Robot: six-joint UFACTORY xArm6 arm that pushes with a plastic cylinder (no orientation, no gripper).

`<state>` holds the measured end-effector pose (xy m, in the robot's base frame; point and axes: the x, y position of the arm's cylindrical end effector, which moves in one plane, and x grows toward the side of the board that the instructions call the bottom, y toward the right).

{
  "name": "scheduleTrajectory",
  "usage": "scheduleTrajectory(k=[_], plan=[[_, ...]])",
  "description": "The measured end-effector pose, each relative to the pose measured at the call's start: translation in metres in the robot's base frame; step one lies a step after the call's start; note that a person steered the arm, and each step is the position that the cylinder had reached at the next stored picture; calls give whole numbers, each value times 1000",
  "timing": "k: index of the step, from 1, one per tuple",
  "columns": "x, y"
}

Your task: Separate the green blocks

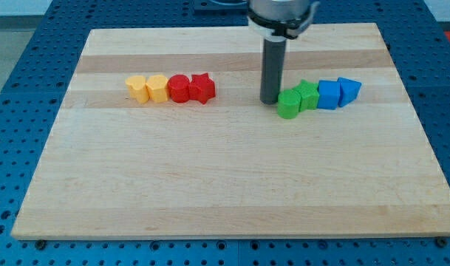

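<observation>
Two green blocks lie side by side right of the board's middle: a round green block and, touching it on its right, a green star-like block. My tip stands just left of the round green block, very close to it or touching it. The rod rises straight up from there to the arm at the view's top.
A blue cube and a blue triangular block continue the row to the right of the green blocks. At the left, two yellow blocks, a red round block and a red star block form another row on the wooden board.
</observation>
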<state>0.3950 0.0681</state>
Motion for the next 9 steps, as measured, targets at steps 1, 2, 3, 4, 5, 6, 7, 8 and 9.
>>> scheduleTrajectory(k=[1,2,3,4,5,6,7,8,9], plan=[[0,3],[8,14],[17,19],[17,19],[17,19],[15,19],[3,18],[3,1],[13,-8]])
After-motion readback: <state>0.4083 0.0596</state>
